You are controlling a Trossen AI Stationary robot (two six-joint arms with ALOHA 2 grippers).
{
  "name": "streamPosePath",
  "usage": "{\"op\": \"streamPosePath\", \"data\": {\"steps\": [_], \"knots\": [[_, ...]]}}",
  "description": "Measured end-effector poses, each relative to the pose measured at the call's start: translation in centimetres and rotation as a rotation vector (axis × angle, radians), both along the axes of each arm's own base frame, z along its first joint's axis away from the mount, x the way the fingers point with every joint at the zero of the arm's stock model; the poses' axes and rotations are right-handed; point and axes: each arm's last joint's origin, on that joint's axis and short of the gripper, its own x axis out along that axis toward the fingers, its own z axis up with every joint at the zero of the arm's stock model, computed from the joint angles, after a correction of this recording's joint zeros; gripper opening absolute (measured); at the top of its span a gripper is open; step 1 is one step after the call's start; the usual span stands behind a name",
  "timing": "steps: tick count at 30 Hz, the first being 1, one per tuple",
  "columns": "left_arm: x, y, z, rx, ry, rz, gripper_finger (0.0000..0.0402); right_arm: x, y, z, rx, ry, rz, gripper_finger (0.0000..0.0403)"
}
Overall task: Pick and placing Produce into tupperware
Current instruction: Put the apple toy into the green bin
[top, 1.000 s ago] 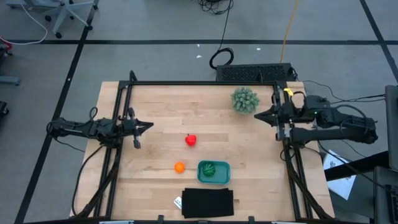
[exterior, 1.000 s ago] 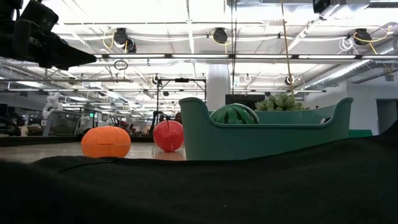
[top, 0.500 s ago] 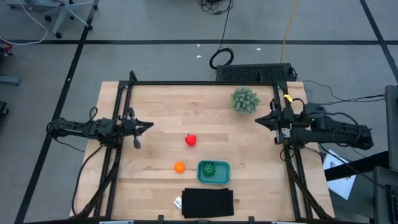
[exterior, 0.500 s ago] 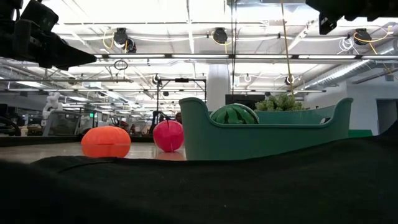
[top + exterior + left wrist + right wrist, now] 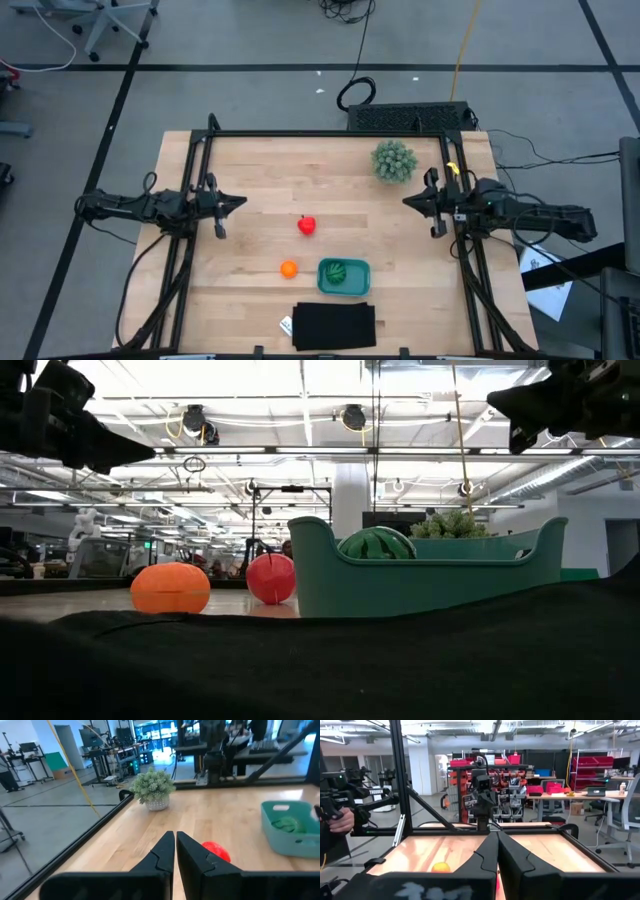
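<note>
A pale wooden worktop (image 5: 260,170) inside a black frame is standing on a grey floor crossed by dark tape lines. From above, the teal tupperware (image 5: 344,277) is sitting near the front edge, just behind a flat black rectangle (image 5: 335,326), and the green striped produce (image 5: 340,272) is already lying inside it. The orange ball (image 5: 288,268) is resting just beside the container on its left-edge side, and the red produce (image 5: 306,225) is lying near the worktop's middle, well apart from both arms. A bushy plant (image 5: 393,160) is occupying the back right area. The left gripper (image 5: 232,203) is hanging at the left edge and the right gripper (image 5: 412,201) at the right edge, both pointing inward.

At table height, the orange ball (image 5: 170,588) and the red produce (image 5: 271,578) are sitting on the wood beside the tupperware (image 5: 425,578), with the striped produce (image 5: 377,544) peeking over its rim; both arms are showing only as dark shapes high up.

The left wrist camera is showing the left gripper (image 5: 175,845) with its fingers pressed together, holding nothing, and the red produce (image 5: 216,852) lying just past them.

The right wrist camera is showing the right gripper (image 5: 497,851) likewise closed and empty, with the orange ball (image 5: 440,867) beyond. A person's hand (image 5: 340,821) is showing off the table.

One item seems placed and two remain; no grasp is under way. The next move probably calls for one gripper to open, descend over the red produce or the ball, and close gently, since round items may roll.
</note>
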Motion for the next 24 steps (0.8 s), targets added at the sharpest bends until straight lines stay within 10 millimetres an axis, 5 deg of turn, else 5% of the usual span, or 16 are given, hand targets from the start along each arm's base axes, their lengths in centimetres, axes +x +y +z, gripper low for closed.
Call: {"op": "streamPosePath", "data": {"steps": [11, 24], "knots": [[0.3, -0.2, 1.8, -0.01, -0.125, -0.053, 0.0024, 0.0, 0.0, 0.0, -0.011, 0.001, -0.001, 0.0], [4.6, -0.2, 9.7, 0.066, -0.014, -0.027, 0.0024, 0.0, 0.0, -0.2, -0.041, 0.019, -0.009, 0.0]]}}
